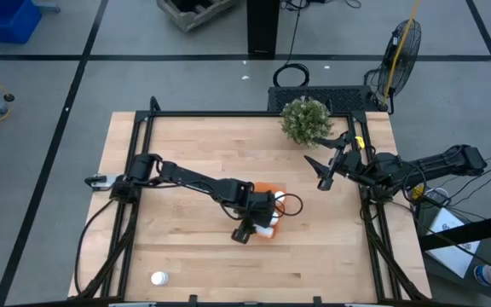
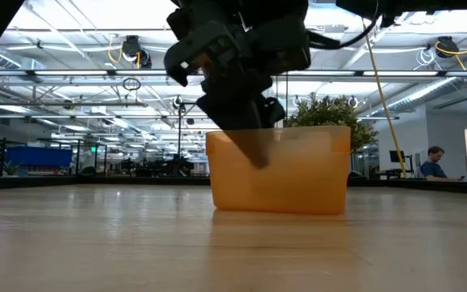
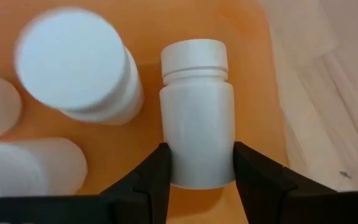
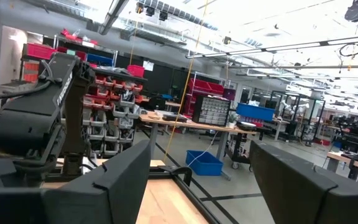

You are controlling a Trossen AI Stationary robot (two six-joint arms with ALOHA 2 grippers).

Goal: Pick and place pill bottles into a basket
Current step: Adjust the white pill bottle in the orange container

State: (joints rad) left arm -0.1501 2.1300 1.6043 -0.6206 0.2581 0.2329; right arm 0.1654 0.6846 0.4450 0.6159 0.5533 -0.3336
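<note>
The basket (image 1: 266,187) is a small orange tray near the table's middle, and in the low view the basket (image 2: 298,174) stands ahead. My left gripper (image 3: 201,169) reaches down into it and is shut on a white pill bottle (image 3: 197,112). Beside that one, another bottle (image 3: 79,68) stands cap up, and two more bottles (image 3: 30,165) show at the tray's edge. A further bottle (image 1: 158,278) stands alone near the table's front left. My right gripper (image 1: 324,175) hangs open above the table's right side, holding nothing. My left gripper pinches the bottle's body at its bottom end (image 3: 197,163) between its two fingers (image 3: 156,173), one on each side. The fingers slant down from above and lie along the bottle, whose cap (image 3: 194,57) points away from them. Whether the bottle rests on the tray floor I cannot tell.
A green bushy plant (image 1: 305,119) stands at the table's far right, close to my right arm. Bare wood lies to the left and the near side of the tray (image 1: 186,247). A black frame rims the table (image 1: 143,115).
</note>
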